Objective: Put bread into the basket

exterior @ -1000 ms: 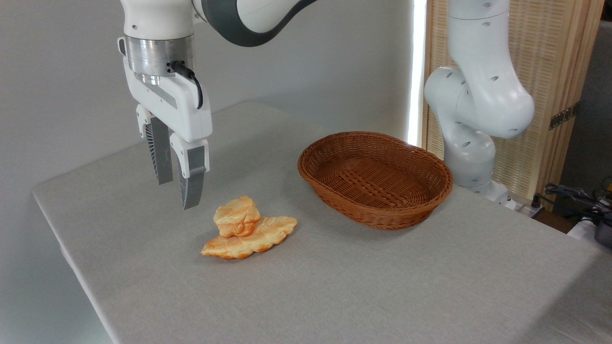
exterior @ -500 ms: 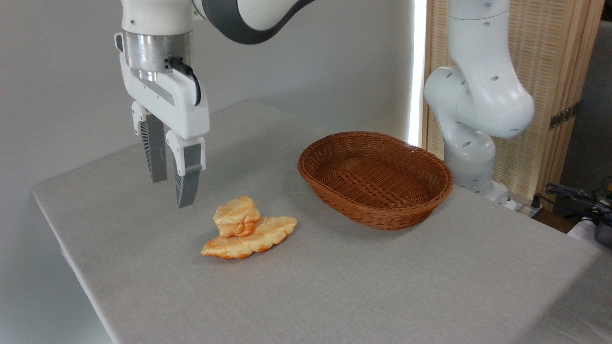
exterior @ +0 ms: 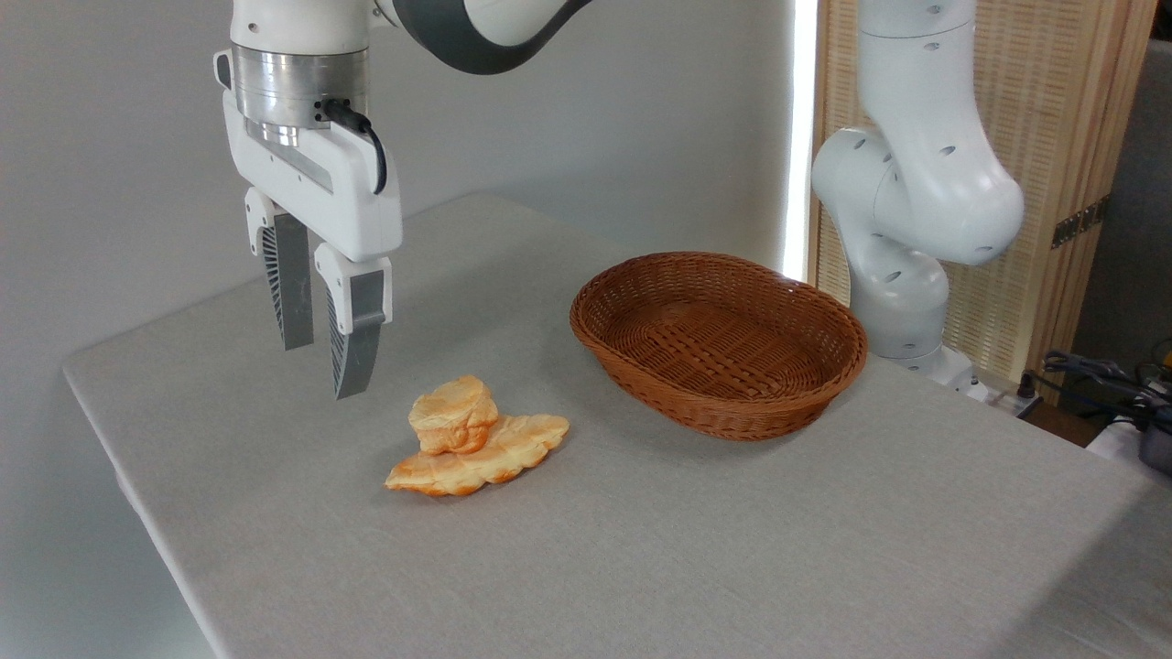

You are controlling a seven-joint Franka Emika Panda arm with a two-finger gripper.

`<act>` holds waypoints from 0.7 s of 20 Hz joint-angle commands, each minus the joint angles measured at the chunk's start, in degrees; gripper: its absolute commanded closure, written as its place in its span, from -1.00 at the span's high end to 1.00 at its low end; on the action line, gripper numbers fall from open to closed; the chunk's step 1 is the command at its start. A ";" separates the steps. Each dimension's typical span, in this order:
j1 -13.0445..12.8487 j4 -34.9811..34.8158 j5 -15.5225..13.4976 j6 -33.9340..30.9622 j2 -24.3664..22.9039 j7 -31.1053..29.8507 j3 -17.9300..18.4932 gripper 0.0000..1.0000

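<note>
Bread (exterior: pixel 454 415) sits mid-counter toward the left edge, stacked on the back end of a flat loaf (exterior: pixel 480 456) and touching it. Basket (exterior: pixel 719 340) is to its right, near the counter's back edge, empty, well apart from both. My claw (exterior: pixel 322 364) hangs above the counter (exterior: pixel 696 540), up and left of the bread, fingers fully spread, holding nothing. I read the roll as light and probably soft, its ridged crust giving decent grip, not slippery. I'd take it across its chunky sides, above where it meets the loaf, and squeeze gently. Main risk: pinching low and catching the loaf too, or nudging the roll off it.
</note>
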 commanded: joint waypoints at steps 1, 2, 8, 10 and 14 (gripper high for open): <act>-0.15 0.61 -0.13 -0.94 0.11 -0.24 0.78 1.00; -0.15 0.70 -0.13 -2.07 0.11 -0.16 0.78 1.00; -0.24 0.97 -0.30 -3.75 0.28 -0.25 0.26 1.00; -0.33 0.97 -0.30 -4.45 0.37 -0.16 0.08 1.00; -0.59 0.27 -0.30 -4.63 0.54 0.28 -0.36 1.00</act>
